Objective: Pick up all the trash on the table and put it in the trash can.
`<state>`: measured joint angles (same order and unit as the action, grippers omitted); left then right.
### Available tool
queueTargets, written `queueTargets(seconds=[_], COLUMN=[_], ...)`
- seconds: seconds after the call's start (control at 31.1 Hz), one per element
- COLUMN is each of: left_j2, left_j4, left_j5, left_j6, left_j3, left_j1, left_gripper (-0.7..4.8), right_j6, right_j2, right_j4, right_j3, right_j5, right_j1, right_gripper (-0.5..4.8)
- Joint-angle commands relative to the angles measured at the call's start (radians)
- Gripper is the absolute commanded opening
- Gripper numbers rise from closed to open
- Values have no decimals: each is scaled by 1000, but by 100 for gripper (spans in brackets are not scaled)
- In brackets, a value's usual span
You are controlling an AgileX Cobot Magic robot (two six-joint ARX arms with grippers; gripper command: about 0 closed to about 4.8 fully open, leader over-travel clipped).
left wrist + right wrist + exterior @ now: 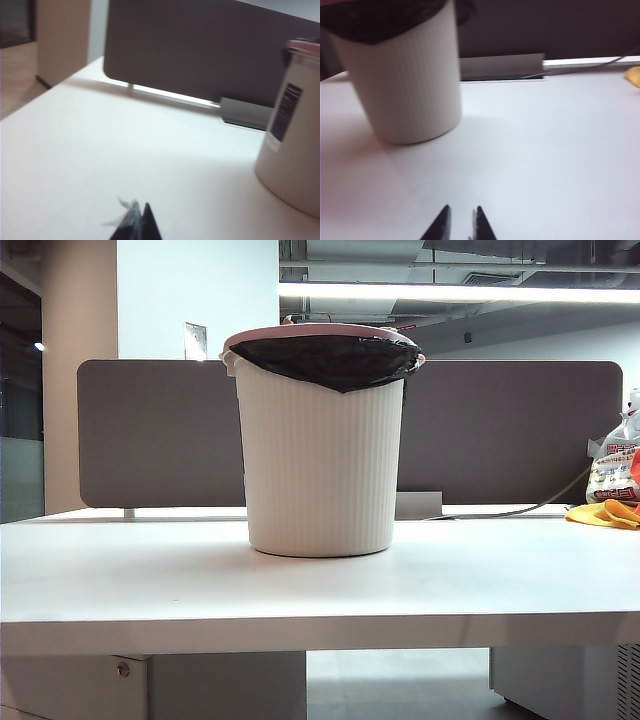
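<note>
Trash can (322, 455) first: a tall, tapered white plastic bin with fine vertical ribs, a pinkish rim and a black bag liner (330, 360) folded over the top so that a dark point hangs down its front. It stands upright near the middle of the white table (150, 580), in front of the grey divider panel (160, 435) that runs along the back edge. In the left wrist view the bin (292, 150) shows a dark label on its side. No crumpled brown paper wads show on the tabletop in any view; whether they lie inside the bin cannot be told.

At the far right of the table lie an orange-yellow cloth (608, 514) and, behind it, a printed plastic bag (612, 468), well apart from the bin.

Neither arm appears in the exterior view. The left gripper (138, 225) is raised over bare tabletop, to the bin's left, its dark fingers pressed together with nothing between them. The right gripper (460, 225) hovers over the table in front of the bin (407, 85), fingers parted with a gap between the tips, holding nothing.
</note>
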<state>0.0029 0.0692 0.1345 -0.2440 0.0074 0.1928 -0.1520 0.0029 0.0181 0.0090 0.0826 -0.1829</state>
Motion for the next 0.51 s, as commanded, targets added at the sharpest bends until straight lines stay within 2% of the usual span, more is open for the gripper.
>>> queueTargets(seconds=[0.03,0.19,0.51], left_j2=[0,0,0], left_j4=[14,14,14], left_j5=[-2,3,1], left_j6=[1,1,1], left_j3=[0,0,0], left_j1=[0,-2,-2], left_gripper=[-4,-4,-4], right_j6=[-2,-2,-2], right_j2=[0,0,0], right_j4=[-15,-15,-15], right_j3=[-4,-4,-4], right_j5=[2,-2,-2], right_j1=[55,114,111], right_gripper=[62,62,62])
